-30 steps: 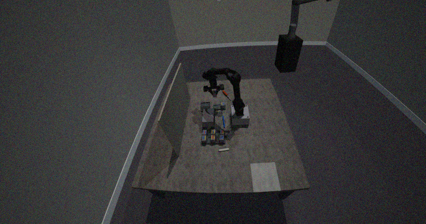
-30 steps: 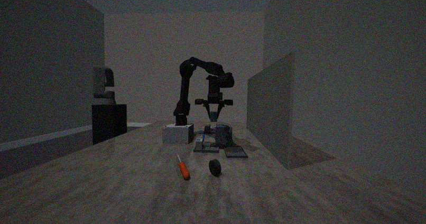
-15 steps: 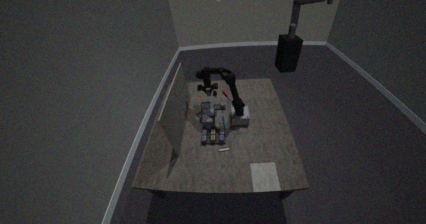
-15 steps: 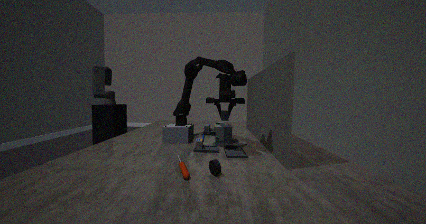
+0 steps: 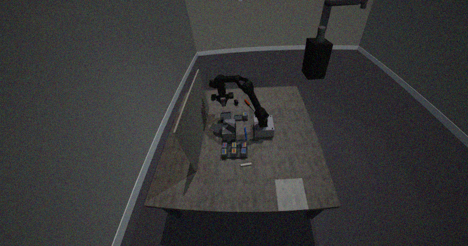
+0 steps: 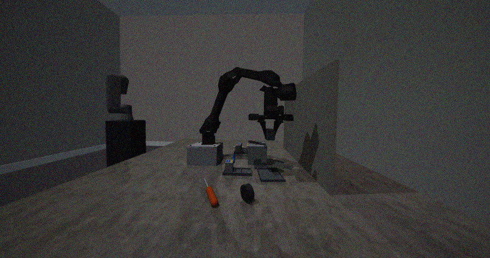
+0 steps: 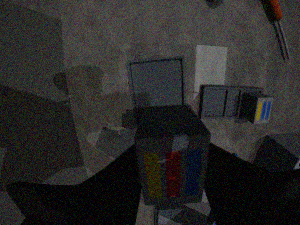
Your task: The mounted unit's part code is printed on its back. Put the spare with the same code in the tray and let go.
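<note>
My gripper [image 5: 223, 102] [image 6: 270, 136] [image 7: 169, 143] is shut on a dark unit [image 6: 270, 132] [image 7: 170, 124], held above the table toward its back. The face turned to the wrist camera has yellow, red and blue stripes. The flat grey tray [image 5: 225, 115] [image 6: 271, 175] [image 7: 157, 81] lies below, with nothing seen in it. Beside it is a small rack [image 5: 238, 117] [image 6: 241, 172] [image 7: 214, 101] with one unit [image 5: 245, 114] [image 6: 228, 165] [image 7: 263, 110] at its end, striped yellow and blue. Several striped units [image 5: 234, 150] stand in two rows farther front.
A grey box [image 5: 228, 133] [image 6: 257, 154] stands between the tray and the rows. A solid panel [image 5: 190, 123] [image 6: 318, 112] stands at one side. A blue stick [image 5: 245, 133], a screwdriver [image 5: 247, 102] [image 6: 211, 197] [image 7: 273, 9] and a black round thing [image 5: 236, 102] [image 6: 247, 193] lie about.
</note>
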